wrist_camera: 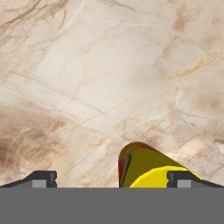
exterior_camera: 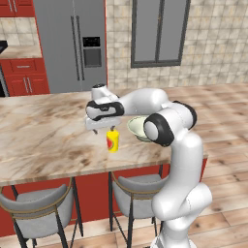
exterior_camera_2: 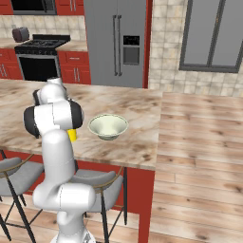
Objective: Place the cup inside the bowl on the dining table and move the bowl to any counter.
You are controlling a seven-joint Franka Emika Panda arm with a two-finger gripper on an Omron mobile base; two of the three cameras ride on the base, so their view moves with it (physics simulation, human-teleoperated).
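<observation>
Hand (exterior_camera: 105,130) hovers spread wide above the cup (exterior_camera: 113,140), off-centre; cup stands near the worktop's (exterior_camera: 43,131) front edge, beside the bowl (exterior_camera_2: 108,126). Better centre over it before descending.

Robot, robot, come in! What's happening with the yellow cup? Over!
Gripper open, above the cup. Cup upright on dining table, not grabbed. Bowl beside it, empty. Nothing in the way.
</observation>
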